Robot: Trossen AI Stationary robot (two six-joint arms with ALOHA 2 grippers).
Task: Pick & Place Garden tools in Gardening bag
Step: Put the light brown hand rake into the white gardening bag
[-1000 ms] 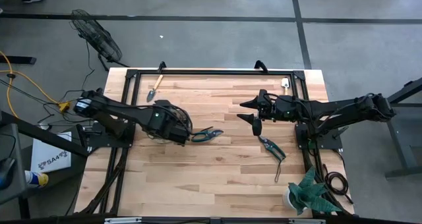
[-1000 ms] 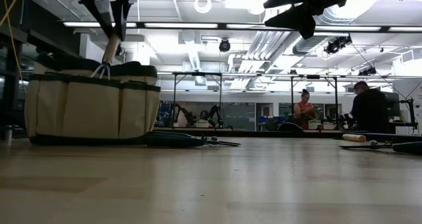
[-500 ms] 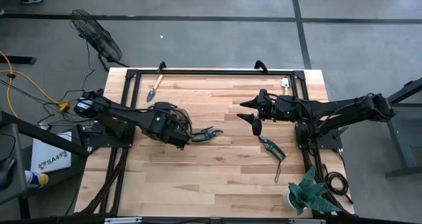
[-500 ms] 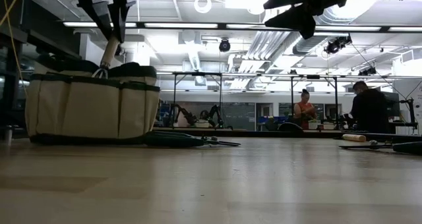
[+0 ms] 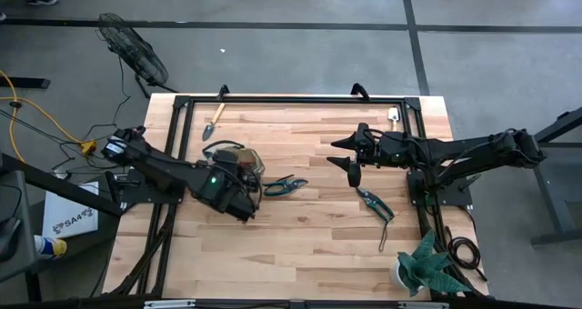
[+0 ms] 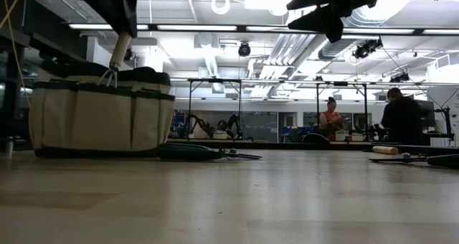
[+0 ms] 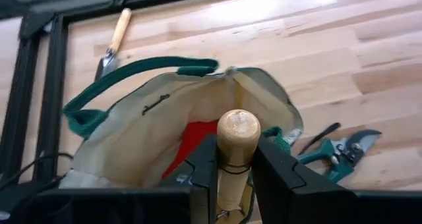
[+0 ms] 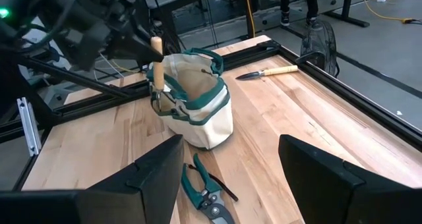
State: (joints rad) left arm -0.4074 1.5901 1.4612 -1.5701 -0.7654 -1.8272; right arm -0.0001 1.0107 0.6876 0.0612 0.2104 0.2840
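Butcher-block table (image 5: 300, 245) inside a black frame, on a grey floor. Gardening bag (image 8: 198, 105) stands upright left of table centre, mouth up, with a red item (image 7: 191, 141) inside it. Left gripper (image 7: 232, 165) is directly above the bag mouth, fingers clamped on the wooden handle of a hand fork; long axis near vertical, handle end up, working end down at the bag's near rim and in view. Green-handled pruning shears (image 5: 284, 185) lie flat just right of the bag, long axis along the table width. Wooden-handled trowel (image 5: 215, 118) lies beyond the bag near the far rail. Second pruners (image 5: 375, 204) lie well to the bag's right. Right gripper (image 5: 353, 156) hangs there, raised, fingers spread, holding nothing. Potted plant (image 5: 426, 265) occupies the near right corner.
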